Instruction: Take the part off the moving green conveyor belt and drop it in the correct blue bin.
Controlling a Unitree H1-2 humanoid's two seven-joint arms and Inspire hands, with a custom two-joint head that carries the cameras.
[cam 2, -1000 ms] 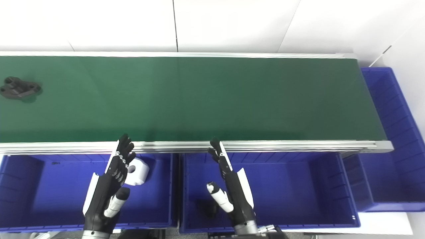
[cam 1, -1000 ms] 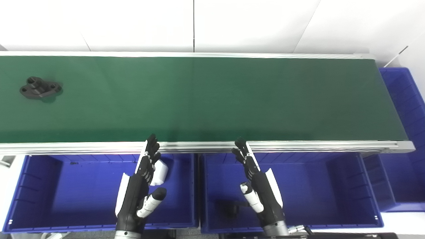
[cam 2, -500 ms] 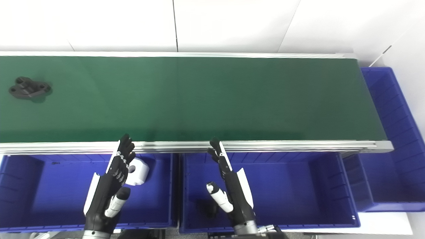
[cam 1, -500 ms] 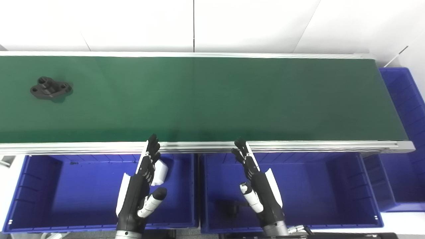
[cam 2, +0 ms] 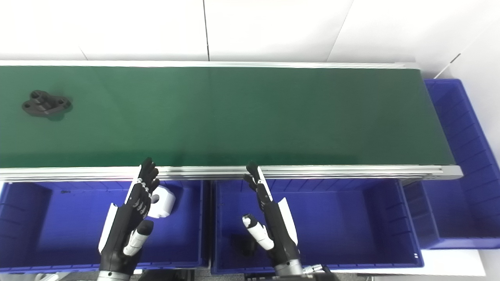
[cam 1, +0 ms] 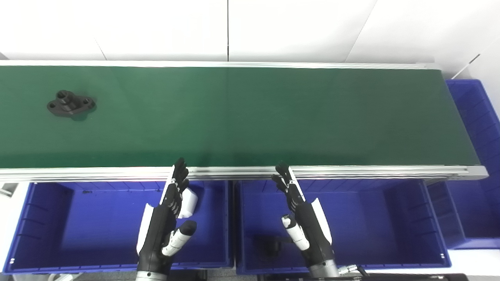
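Black part [cam 1: 71,107] lies near the conveyor belt's [cam 1: 250,117] left end, well away from you; your left hand [cam 1: 164,228] and right hand [cam 1: 302,224] hover spread and empty over the blue bins [cam 1: 351,218], ready to intercept.

I'm looking at a factory-style sorting station: a long green conveyor belt [cam 1: 250,117] with aluminium rails running nine to three o'clock, blue plastic bins [cam 1: 113,265] along six, bare white wall panels [cam 1: 156,27] at twelve.

The black part [cam 1: 71,107] has ridden rightward along the belt [cam 1: 250,117] — nothing else.
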